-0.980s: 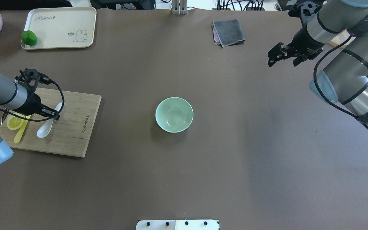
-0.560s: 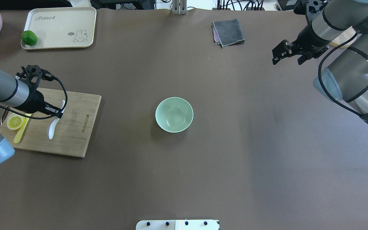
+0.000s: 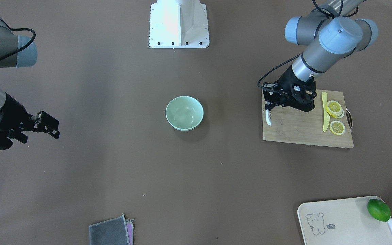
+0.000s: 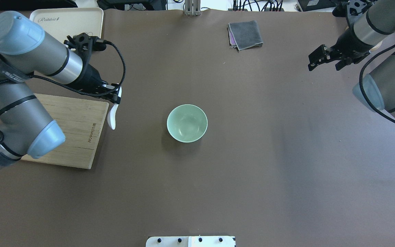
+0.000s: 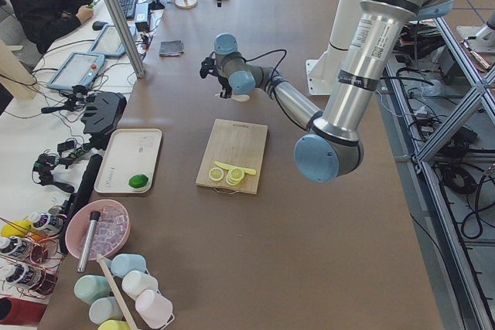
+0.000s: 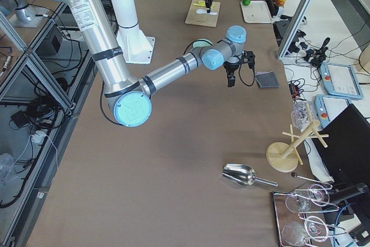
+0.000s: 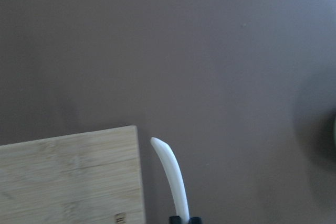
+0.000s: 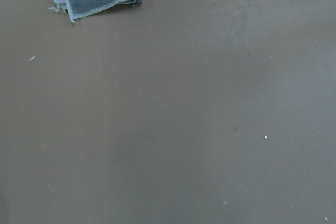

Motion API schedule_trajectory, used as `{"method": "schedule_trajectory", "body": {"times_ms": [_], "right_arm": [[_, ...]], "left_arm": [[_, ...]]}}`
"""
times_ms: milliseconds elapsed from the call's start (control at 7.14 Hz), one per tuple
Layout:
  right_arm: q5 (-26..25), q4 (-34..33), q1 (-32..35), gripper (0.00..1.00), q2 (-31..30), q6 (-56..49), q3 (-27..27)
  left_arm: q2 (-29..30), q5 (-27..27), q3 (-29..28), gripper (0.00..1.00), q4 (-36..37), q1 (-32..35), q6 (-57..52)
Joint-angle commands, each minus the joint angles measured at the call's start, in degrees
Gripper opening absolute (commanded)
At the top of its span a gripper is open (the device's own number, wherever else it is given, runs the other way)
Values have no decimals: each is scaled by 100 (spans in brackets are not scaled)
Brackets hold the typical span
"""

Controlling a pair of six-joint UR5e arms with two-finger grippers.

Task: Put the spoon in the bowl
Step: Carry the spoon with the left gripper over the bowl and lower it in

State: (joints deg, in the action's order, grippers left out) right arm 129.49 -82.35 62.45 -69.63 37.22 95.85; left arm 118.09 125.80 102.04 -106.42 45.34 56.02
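My left gripper [image 4: 117, 97] is shut on the handle of the white spoon [image 4: 112, 118]. The spoon hangs scoop-down above the table, at the right edge of the wooden cutting board [image 4: 77, 130]. The mint-green bowl [image 4: 187, 123] stands empty at the table's middle, to the right of the spoon and apart from it. In the front-facing view the spoon [image 3: 268, 118] hangs from the gripper [image 3: 270, 108] at the board's edge nearest the bowl [image 3: 184, 113]. The left wrist view shows the spoon's handle [image 7: 173, 177]. My right gripper [image 4: 323, 68] is open and empty at the far right.
Lemon slices [image 3: 335, 108] and a yellow knife [image 3: 325, 114] lie on the board's far side from the bowl. A cream tray [image 3: 342, 221] holds a lime [image 3: 378, 210]. A folded grey cloth [image 4: 245, 34] lies at the back.
My left gripper lifted the spoon off the cutting board and carried it right, past the board's edge toward the bowl. My right arm drew back further to the right.
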Motion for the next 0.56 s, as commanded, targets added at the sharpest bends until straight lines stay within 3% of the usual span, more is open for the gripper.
{"method": "schedule_trajectory", "body": {"times_ms": [0, 140, 420], "right_arm": [[-55, -18, 355, 100, -584, -1071, 4], [-73, -261, 547, 100, -787, -1694, 4], [-91, -850, 960, 100, -938, -2620, -5]], "left_arm": [[983, -605, -532, 0, -53, -612, 813], [1344, -1010, -918, 0, -150, -754, 849], [1742, -1215, -2190, 0, -1426, -773, 928]]}}
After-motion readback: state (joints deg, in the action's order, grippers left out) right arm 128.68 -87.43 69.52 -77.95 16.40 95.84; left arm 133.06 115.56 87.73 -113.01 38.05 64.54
